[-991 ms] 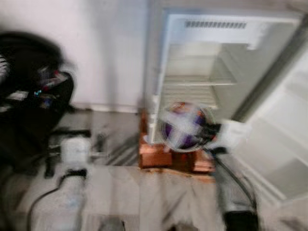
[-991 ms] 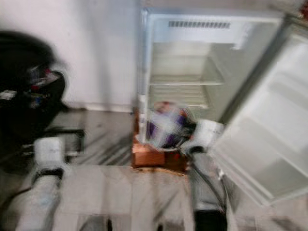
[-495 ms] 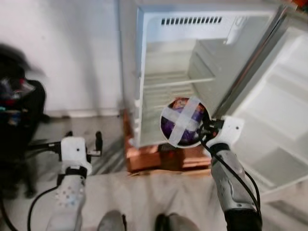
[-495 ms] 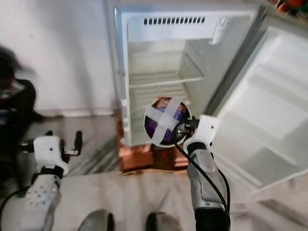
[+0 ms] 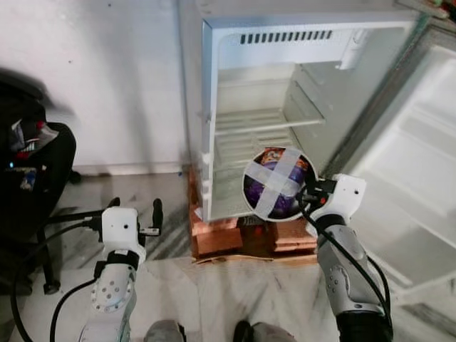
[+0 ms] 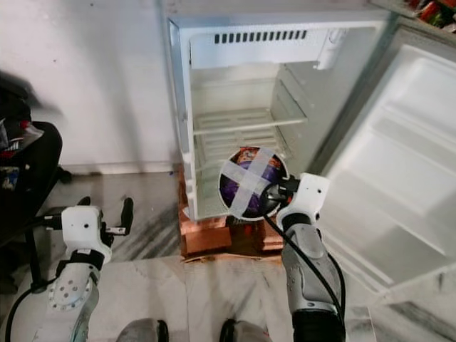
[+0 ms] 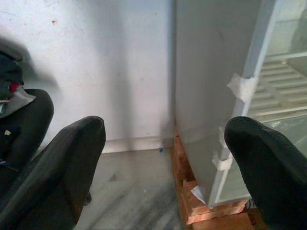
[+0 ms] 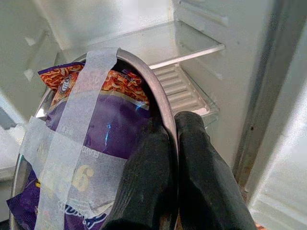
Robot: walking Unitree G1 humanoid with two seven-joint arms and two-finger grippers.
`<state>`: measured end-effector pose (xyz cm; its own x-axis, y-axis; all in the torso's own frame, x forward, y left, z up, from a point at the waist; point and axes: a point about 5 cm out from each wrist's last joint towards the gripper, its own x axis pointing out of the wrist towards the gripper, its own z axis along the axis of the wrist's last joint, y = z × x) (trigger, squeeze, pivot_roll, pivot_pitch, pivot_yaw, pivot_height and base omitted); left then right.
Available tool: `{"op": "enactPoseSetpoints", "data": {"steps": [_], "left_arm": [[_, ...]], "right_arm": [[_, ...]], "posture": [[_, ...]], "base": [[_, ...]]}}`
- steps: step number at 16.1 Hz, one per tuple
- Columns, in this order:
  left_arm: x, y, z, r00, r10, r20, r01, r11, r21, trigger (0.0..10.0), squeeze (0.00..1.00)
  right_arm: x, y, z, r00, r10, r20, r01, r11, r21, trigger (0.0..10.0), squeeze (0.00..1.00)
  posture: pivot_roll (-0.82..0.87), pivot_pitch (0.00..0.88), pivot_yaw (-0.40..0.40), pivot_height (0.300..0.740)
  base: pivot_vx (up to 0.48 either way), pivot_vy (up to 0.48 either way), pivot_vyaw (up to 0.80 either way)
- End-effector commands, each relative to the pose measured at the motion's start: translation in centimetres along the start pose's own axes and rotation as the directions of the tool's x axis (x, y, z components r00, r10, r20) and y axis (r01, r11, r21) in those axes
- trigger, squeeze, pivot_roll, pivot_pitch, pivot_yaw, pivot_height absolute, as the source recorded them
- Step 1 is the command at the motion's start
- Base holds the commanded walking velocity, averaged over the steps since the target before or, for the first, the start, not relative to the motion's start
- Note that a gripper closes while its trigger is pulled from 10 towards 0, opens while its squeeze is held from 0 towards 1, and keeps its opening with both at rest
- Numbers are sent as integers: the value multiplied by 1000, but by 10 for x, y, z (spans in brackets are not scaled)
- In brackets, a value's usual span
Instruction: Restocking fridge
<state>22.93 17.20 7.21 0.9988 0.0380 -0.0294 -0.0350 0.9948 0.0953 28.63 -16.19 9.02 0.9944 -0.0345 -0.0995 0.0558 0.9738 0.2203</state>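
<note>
fridge (image 5: 214, 107) nearer; right gripper (image 8: 170, 143) pinches bowl (image 8: 160, 103) rim.

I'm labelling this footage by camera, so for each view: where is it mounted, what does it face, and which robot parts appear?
Left eye, right eye: on the head, looking down at the open fridge; both arms show, the right gripper holding the bowl.
Left wrist: on the left arm, facing the wall and the fridge's side; left gripper fingers apart.
Right wrist: on the right arm, facing the fridge shelf; fingers pinch the bowl's rim.
Shared: fridge, bowl.
</note>
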Motion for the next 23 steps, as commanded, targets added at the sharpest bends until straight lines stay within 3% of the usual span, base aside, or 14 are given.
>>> {"op": "enactPoseSetpoints", "data": {"steps": [1, 7, 15, 19, 23], "left_arm": [[0, -2, 1, 1000, -7, 7, 7, 1000, 4, 10000, 0], [-2, -4, 0, 1000, -5, -1, 5, 1000, -6, 10000, 0], [-7, 0, -2, 999, 45, -15, -45, 999, 10, 10000, 0], [-7, 1, -3, 998, 50, -23, -49, 998, 38, 10000, 0], [-8, 2, -2, 998, 57, -23, -56, 997, 53, 10000, 0]], "right_arm": [[2, 1, 7, 1000, 13, 25, -13, 1000, -2, 10000, 0], [2, 0, 8, 1000, 15, 28, -14, 1000, -5, 10000, 0], [6, 3, 9, 999, 32, 30, -32, 999, -1, 10000, 0], [20, 9, 21, 996, 50, 76, -49, 999, -24, 10000, 0], [33, -9, 32, 994, -46, 98, 47, 999, -2, 10000, 0]], "posture": [[162, 126, -63, 740], [160, 126, -65, 740], [169, 134, -72, 740], [179, 137, -69, 740], [192, 143, -72, 740]], "base": [[472, 0, 0], [438, 0, 0], [0, 0, 0], [0, 0, 648], [0, 0, 497]]}}
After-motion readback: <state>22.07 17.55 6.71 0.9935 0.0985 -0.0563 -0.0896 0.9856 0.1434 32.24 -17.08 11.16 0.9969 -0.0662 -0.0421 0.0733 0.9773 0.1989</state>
